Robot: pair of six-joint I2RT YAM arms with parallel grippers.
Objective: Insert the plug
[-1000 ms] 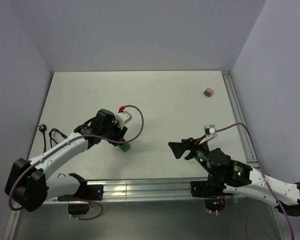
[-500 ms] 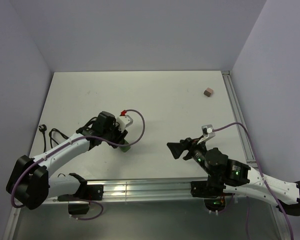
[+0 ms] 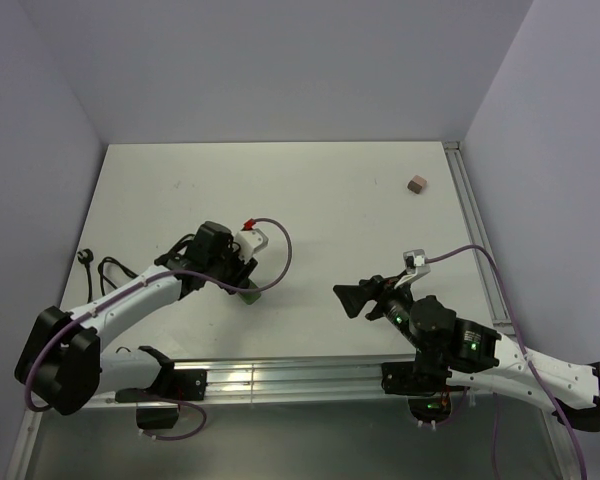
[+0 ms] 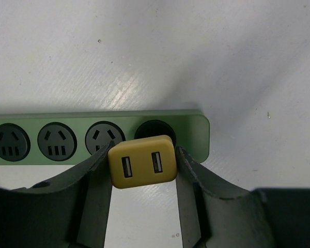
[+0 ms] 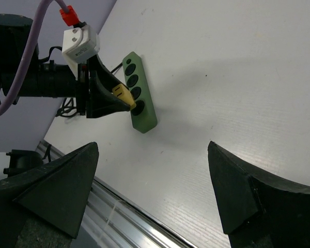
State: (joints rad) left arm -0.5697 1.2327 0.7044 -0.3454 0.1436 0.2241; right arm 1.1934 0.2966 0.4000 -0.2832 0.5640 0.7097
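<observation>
Your right gripper [image 5: 152,147] hangs above the table [image 3: 360,200] at the near right, its jaws spread wide with nothing between them, facing across toward the other arm. A little farther in, your left gripper [image 4: 142,155] is partly closed on the yellow plug [image 4: 142,164]. One finger [image 4: 95,196] presses against each side of the block, and its two USB ports face the wrist camera. The plug sits over the last socket at the end of the green power strip [image 4: 67,138], which lies flat on the table. Its far end meets the dark round socket, but you cannot tell from these views whether it is seated. Three more sockets run along the strip to the left in that wrist view. Out at the left edge of the table a black cable [image 3: 98,268] lies looped, and far back on the right — well apart from both arms — sits a small brown cube [image 3: 415,184].
</observation>
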